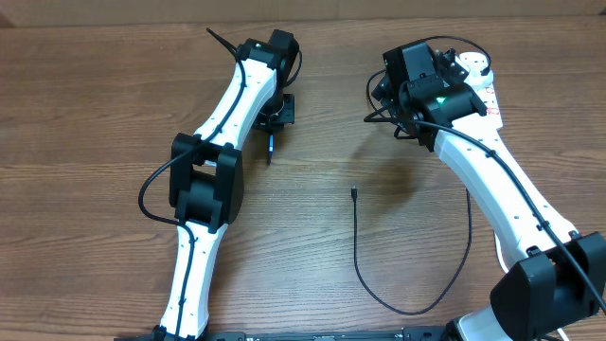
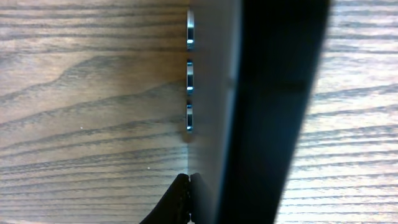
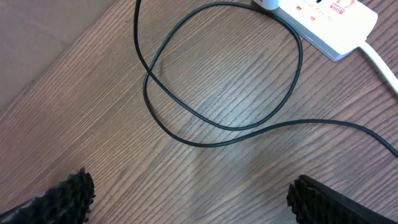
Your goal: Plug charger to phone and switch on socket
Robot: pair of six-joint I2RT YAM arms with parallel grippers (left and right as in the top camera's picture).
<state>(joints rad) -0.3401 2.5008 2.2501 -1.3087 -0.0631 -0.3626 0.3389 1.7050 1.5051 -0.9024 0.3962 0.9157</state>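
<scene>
Since no cable sits in the phone (image 1: 271, 144) yet, we judge the task to be at its first step: bringing phone and connector together. On the left, the left hand (image 1: 276, 114) pinches the phone, which is turned edge-on just past its fingers. The wrist view shows one fingertip (image 2: 181, 198) pressed against the phone's side, below a row of camera lenses. Right of that hand and well apart from the phone, the tiny connector tip (image 1: 352, 192) of the charger (image 1: 379, 289) lies loose on the tabletop (image 1: 95, 114), untouched. From the tip the thin black cable runs toward the robot's base, curves, and comes back up to the right hand (image 1: 386, 99). That hand is spread wide and holds nothing. It hovers over a loop of the cable, with the white socket (image 3: 323, 22) just beyond its fingers. Whether the socket's switch is on, we cannot tell. Next, we think, the right hand must pick up the tip and line it up with the phone's port, which is a fine fit. Bare wood lies open between the two hands, but the loop beneath the right hand could snag.
</scene>
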